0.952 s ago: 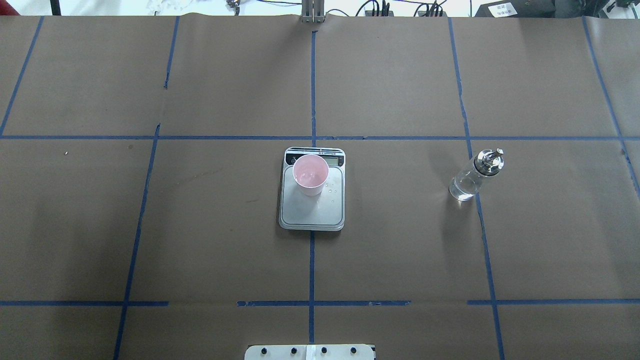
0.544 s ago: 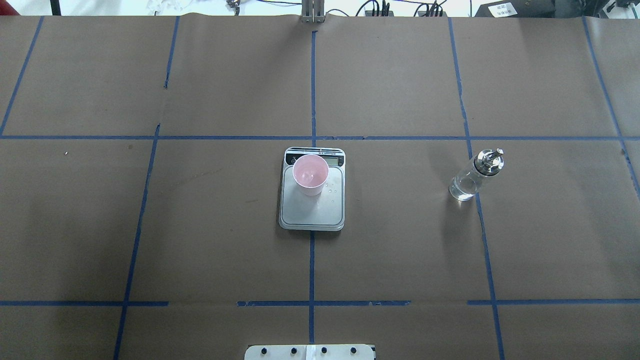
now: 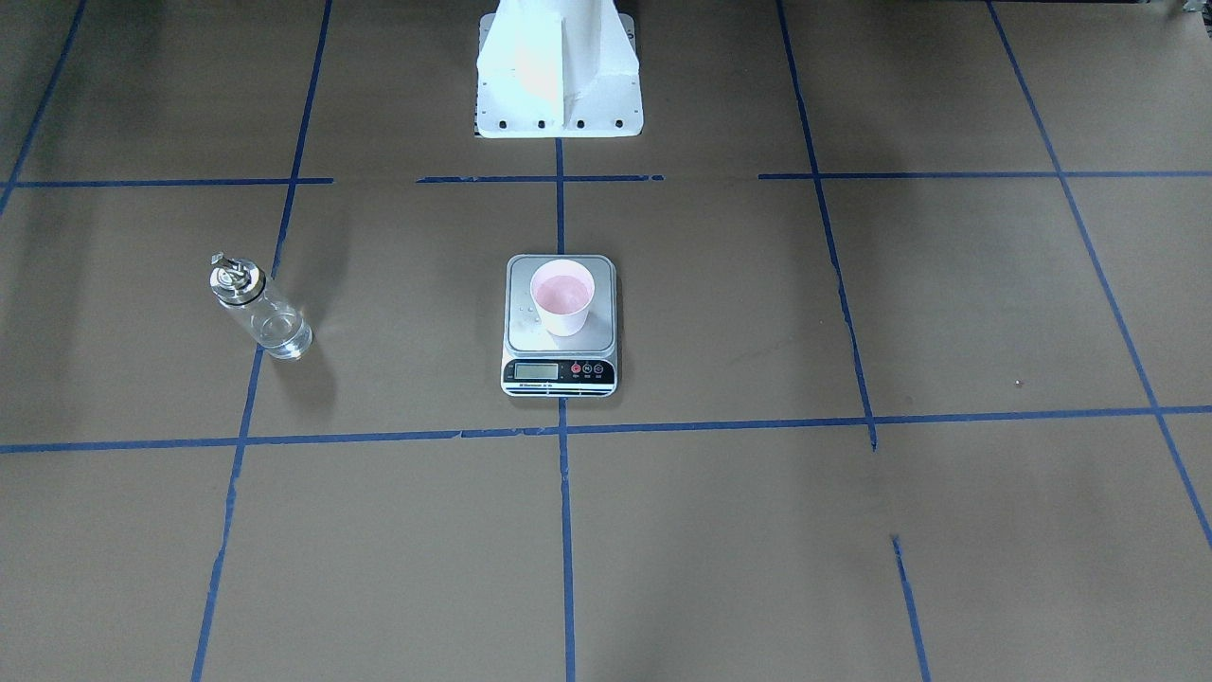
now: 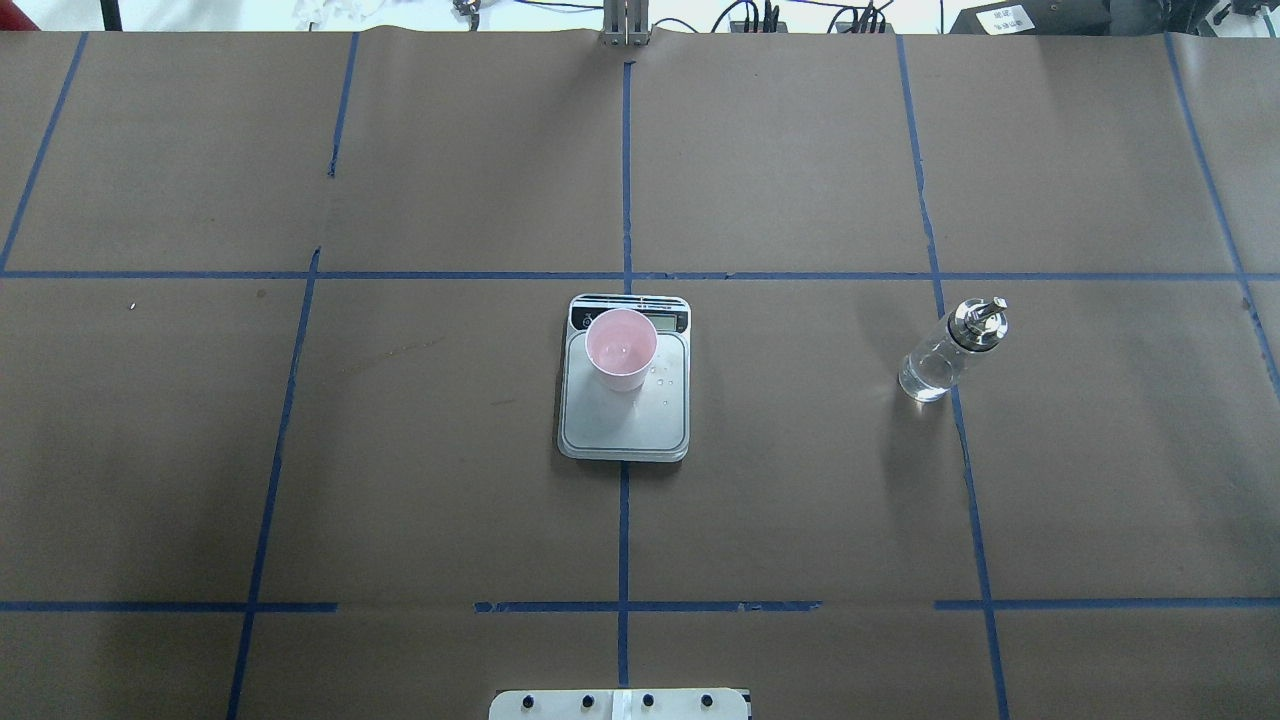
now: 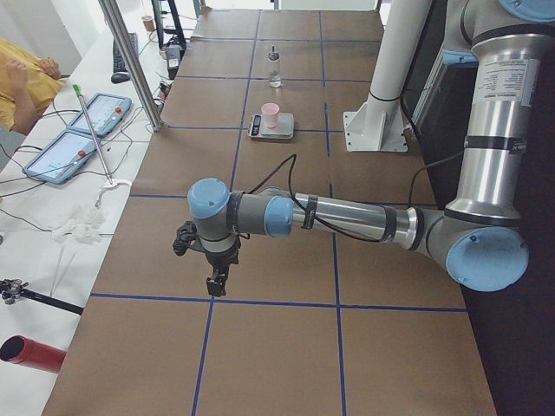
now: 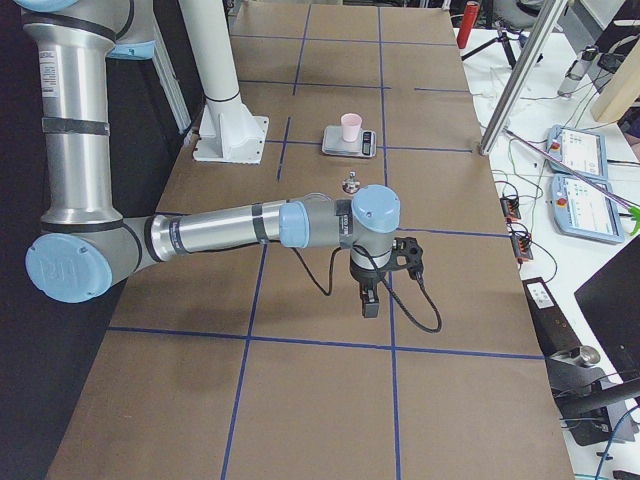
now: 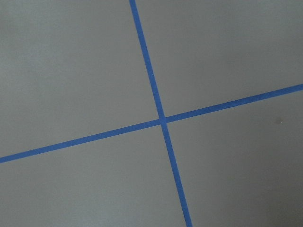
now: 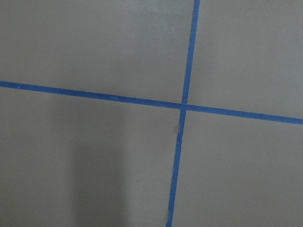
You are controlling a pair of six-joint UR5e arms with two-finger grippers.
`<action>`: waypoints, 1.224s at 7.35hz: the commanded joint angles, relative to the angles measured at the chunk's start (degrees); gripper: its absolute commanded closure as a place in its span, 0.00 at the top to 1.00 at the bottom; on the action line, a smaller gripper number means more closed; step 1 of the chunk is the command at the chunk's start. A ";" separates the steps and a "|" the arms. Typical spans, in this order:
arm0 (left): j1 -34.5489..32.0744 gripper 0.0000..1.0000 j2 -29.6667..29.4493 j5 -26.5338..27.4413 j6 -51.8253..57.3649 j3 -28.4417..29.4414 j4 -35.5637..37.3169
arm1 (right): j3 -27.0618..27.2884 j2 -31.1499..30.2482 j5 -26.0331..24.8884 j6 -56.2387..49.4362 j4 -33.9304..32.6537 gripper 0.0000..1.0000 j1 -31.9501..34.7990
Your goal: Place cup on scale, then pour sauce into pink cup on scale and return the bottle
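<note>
cup (image 4: 621,349) upright on scale (image 4: 624,428), toward 12 o'clock of platform; bottle (image 4: 945,355) upright at 3 o'clock, well apart. seemingly poured and returned: best to park clear of scale. left gripper (image 5: 215,282), right gripper (image 6: 368,303): jaw opening impossible to tell. brown paper table (image 4: 800,480), blue tape grid (image 4: 623,520); operator desks (image 5: 22,251) alongside.

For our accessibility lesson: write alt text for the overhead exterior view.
A pink cup stands on a scale at the centre of a brown table gridded with blue tape. A glass bottle stands apart to the right; no arm shows.
</note>
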 commanded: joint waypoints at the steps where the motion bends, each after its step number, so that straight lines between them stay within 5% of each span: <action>1: -0.40 1.00 0.94 0.11 -0.06 -0.73 -0.04 | -0.19 1.05 -1.48 0.01 -2.06 1.00 -1.08; 9: -0.75 1.00 1.82 -2.68 -4.45 -0.21 0.31 | 1.99 -1.76 -1.75 -0.08 -1.27 1.00 -2.40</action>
